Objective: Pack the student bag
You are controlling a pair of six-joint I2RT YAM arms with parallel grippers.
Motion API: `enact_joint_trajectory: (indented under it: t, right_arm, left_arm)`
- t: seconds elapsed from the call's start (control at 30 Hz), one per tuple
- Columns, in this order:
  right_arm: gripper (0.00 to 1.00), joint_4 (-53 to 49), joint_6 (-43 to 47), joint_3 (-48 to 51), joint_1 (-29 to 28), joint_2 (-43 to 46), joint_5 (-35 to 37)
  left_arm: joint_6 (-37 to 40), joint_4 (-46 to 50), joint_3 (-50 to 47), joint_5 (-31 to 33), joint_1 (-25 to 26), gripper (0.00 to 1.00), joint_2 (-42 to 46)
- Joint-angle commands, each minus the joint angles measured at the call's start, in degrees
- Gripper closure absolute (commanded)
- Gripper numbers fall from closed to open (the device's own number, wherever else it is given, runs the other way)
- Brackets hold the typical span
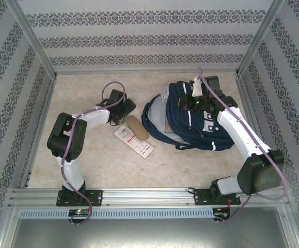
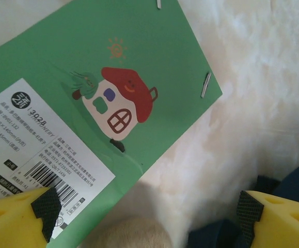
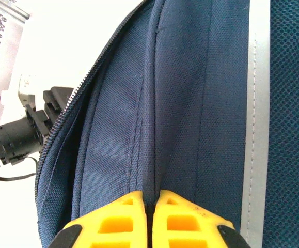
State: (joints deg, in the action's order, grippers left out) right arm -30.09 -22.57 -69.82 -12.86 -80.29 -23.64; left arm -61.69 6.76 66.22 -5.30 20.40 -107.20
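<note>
The student bag (image 1: pixel 190 124) lies right of centre on the table, navy with white stripes. My right gripper (image 1: pixel 195 101) is over its top part. In the right wrist view this gripper (image 3: pixel 152 199) is shut, its yellow fingers pinching a raised fold of the bag's fabric (image 3: pixel 152 129) beside an open zipper (image 3: pixel 72 108). My left gripper (image 1: pixel 124 111) hovers left of the bag. In the left wrist view it (image 2: pixel 144 206) stands wide open above a green notebook (image 2: pixel 103 77) with a house drawing, a beige pouch (image 2: pixel 134 235) and a corner of the bag (image 2: pixel 294 181).
The beige pouch (image 1: pixel 137 127) lies between the left gripper and the bag. A flat white-and-red packet (image 1: pixel 134 140) lies just in front of it. Patterned walls close the table in on three sides. The marbled tabletop (image 1: pixel 154 170) stretches toward the arm bases.
</note>
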Motion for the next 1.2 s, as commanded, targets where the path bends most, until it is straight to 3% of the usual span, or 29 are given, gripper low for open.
enact_joint_trajectory:
  t: [0.0, 0.17, 0.27, 0.3, 0.53, 0.83, 0.93, 1.17]
  right_arm:
    - [0.91, 2.34, 1.22, 0.4, 0.39, 0.75, -2.03]
    - [0.83, 1.29, 1.31, -1.02, -0.09, 1.19, -1.01]
    - [0.61, 0.0, 1.69, -2.84, -1.72, 1.37, 2.0]
    - [0.59, -0.44, 1.78, -3.48, -2.58, 1.38, 3.64]
    - [0.63, 0.51, -0.54, -8.54, -11.36, -2.65, 8.73]
    - [0.68, 6.71, -11.53, -15.57, -23.58, -19.04, 13.41]
    - [0.73, 6.87, -14.21, -20.03, -25.69, -25.48, 14.53]
    - [0.74, 6.39, -17.68, -27.75, -26.9, -36.99, 18.62]
  left_arm:
    - [-3.5, 2.16, -2.49, 0.1, 1.82, 0.08, 1.39]
    - [-2.38, 3.74, -1.43, 0.23, 2.54, 0.06, 5.16]
    - [1.5, 7.18, 0.72, 1.27, 2.5, 0.03, 7.48]
    - [3.29, 9.19, 1.94, 1.51, 2.38, 0.02, 8.08]
    - [14.42, 15.65, 3.3, 0.6, -1.47, 0.0, 10.73]
    - [26.23, 15.14, 4.9, -8.18, -10.61, 0.06, 4.26]
    - [27.45, 13.44, 6.31, -11.32, -12.84, 0.08, 1.44]
    - [29.17, 11.74, 9.06, -17.12, -14.08, 0.1, -4.92]
